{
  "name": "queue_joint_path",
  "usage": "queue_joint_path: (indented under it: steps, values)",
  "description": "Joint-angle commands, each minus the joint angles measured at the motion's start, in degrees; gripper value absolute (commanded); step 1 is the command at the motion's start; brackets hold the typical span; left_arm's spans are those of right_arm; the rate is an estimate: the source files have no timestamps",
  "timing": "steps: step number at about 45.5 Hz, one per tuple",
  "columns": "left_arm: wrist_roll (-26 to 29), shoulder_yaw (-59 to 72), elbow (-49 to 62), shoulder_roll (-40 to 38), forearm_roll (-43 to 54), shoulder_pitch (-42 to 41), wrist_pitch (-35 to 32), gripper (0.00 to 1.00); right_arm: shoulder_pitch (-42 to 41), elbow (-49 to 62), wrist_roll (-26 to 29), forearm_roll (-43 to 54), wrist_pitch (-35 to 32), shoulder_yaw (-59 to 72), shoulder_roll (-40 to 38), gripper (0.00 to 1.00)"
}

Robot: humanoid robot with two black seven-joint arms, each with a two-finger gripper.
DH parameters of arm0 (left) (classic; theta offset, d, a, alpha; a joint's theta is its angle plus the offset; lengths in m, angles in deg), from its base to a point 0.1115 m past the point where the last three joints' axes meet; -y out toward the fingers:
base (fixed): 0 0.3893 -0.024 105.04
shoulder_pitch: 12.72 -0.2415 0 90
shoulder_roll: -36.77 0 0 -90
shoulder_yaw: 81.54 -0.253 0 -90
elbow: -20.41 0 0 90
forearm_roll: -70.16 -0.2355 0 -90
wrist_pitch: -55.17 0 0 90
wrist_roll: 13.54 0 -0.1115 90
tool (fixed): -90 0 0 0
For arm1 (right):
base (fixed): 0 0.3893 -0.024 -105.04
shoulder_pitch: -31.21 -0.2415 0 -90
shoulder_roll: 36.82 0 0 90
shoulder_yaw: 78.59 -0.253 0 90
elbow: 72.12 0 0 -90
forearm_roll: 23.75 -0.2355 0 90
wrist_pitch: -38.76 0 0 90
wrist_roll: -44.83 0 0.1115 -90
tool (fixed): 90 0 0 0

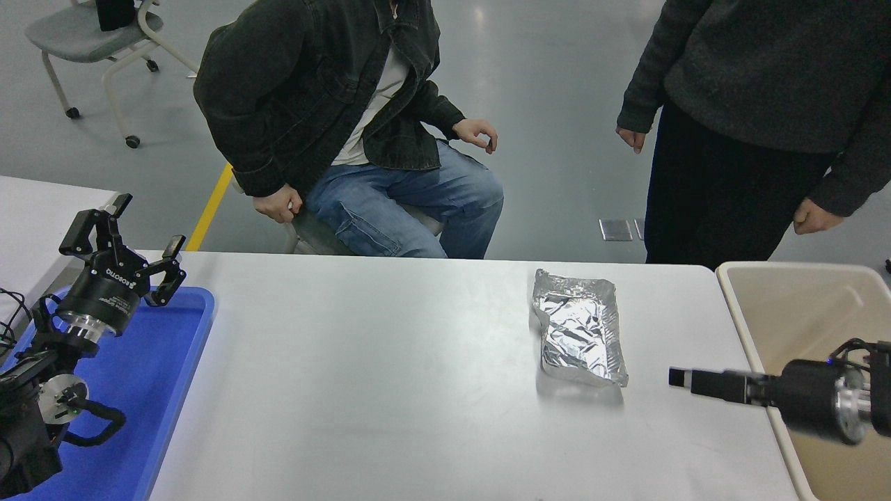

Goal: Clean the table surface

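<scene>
The large white table surface [390, 376] fills the middle of the head view. A crumpled silver foil packet [579, 327] lies flat on it at the right of centre. My right gripper [679, 378] comes in from the right edge and points left, a short way right of the packet's near end and apart from it. It is seen edge-on, so I cannot tell whether it is open. My left gripper [124, 240] is parked at the lower left above the blue tray, its fingers spread open and empty.
A blue plastic tray [167, 390] lies at the table's left end. A beige bin [800, 313] stands at the right end, under my right arm. One person sits and another stands at the far side. A smaller white table [42, 216] shows at the left edge.
</scene>
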State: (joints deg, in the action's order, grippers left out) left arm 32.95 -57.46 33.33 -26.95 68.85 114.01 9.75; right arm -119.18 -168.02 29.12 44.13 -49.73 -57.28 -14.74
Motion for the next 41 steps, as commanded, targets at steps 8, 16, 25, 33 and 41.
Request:
queue_joint_path:
  steps: [8,16,25,33,41]
  values:
    - [0.00,0.00,0.00,0.00,0.00,0.00,-0.01,1.00,1.94,-2.97,-0.65,5.25,0.68,2.68,-1.34,1.00]
    - [0.00,0.00,0.00,0.00,0.00,0.00,-0.01,1.00,1.68,0.37,1.28,2.35,2.70,-2.07,2.96,0.99]
    - [0.00,0.00,0.00,0.00,0.00,0.00,-0.01,1.00,1.68,5.73,7.26,-10.65,2.70,-6.11,7.62,0.98]
    - [0.00,0.00,0.00,-0.09,0.00,0.00,-0.01,1.00,1.68,8.98,7.62,-12.60,2.97,-6.90,9.55,0.93]
    - [0.00,0.00,0.00,0.00,0.00,0.00,-0.01,1.00,3.61,15.92,7.70,-14.52,4.37,-7.17,15.52,0.90]
